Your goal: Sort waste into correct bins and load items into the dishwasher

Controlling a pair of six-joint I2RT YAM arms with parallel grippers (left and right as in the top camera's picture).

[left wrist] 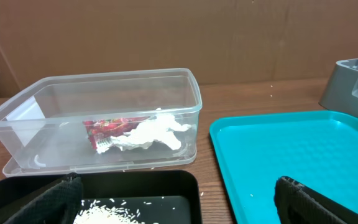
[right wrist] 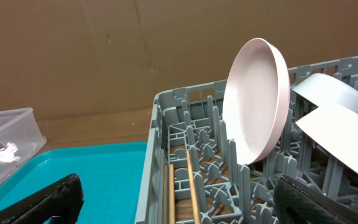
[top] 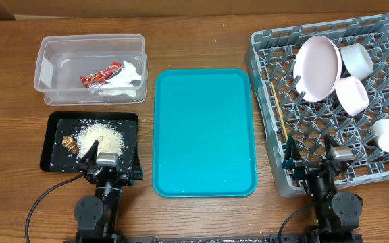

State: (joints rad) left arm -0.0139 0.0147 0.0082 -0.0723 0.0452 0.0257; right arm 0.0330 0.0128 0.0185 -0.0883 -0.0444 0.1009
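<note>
The clear tub (top: 48, 55) at the back left holds the red wrapper (top: 98, 76) and the white napkin (top: 125, 79); both show in the left wrist view (left wrist: 107, 129) (left wrist: 151, 134). The black tray (top: 54, 142) holds white rice (top: 103, 137) and a brown scrap (top: 69, 142). The grey dish rack (top: 265, 101) at right holds the pink plate (top: 317, 67) on edge, pink and white bowls (top: 353, 94) (top: 356, 61) (top: 386, 134) and two chopsticks (top: 279, 115). My left gripper (left wrist: 179, 205) is open and empty over the black tray's near edge. My right gripper (right wrist: 179, 199) is open and empty over the rack's near left corner.
A large teal serving tray (top: 204, 131) lies between the black tray and the rack, with nothing on it but specks. A brown cardboard wall stands behind the table (left wrist: 166, 31).
</note>
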